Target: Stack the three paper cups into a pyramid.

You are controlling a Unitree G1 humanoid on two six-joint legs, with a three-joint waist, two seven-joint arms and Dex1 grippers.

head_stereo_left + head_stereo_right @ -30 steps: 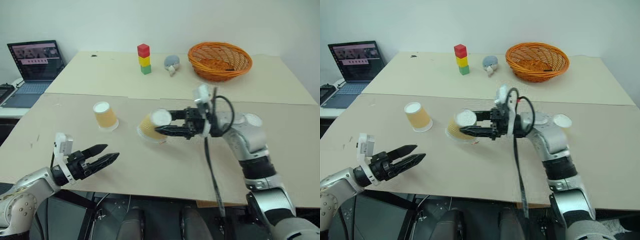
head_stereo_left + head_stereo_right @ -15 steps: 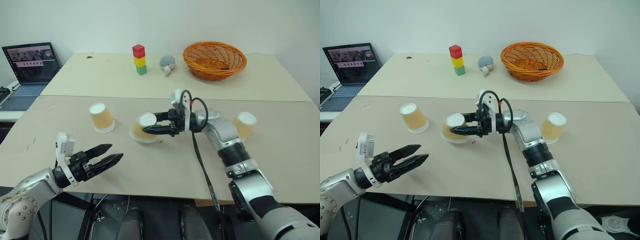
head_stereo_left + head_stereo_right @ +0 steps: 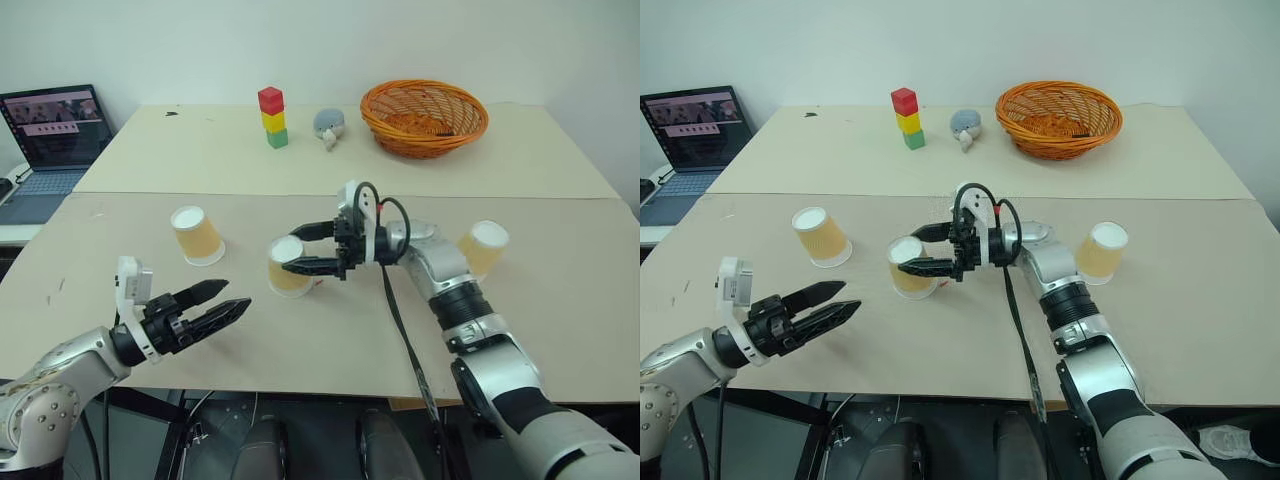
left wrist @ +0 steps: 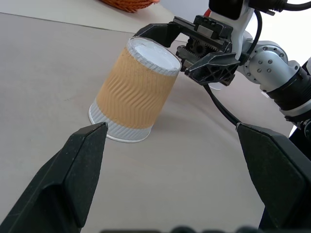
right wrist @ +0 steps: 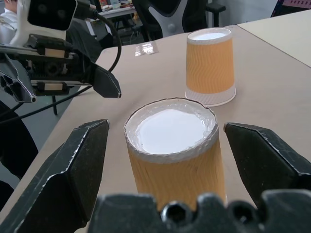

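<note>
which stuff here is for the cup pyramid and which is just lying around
For the job:
- middle cup, between the open right gripper's fingers
- left cup
- right cup

Lying about:
- block tower
- orange basket
- grey plush toy
- laptop

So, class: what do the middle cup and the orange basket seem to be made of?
Middle cup: apparently paper, matte, with a rippled tan sleeve and a white upturned base.
Orange basket: looks like woven wicker or a plastic imitation; interlaced strands show, material uncertain.
</note>
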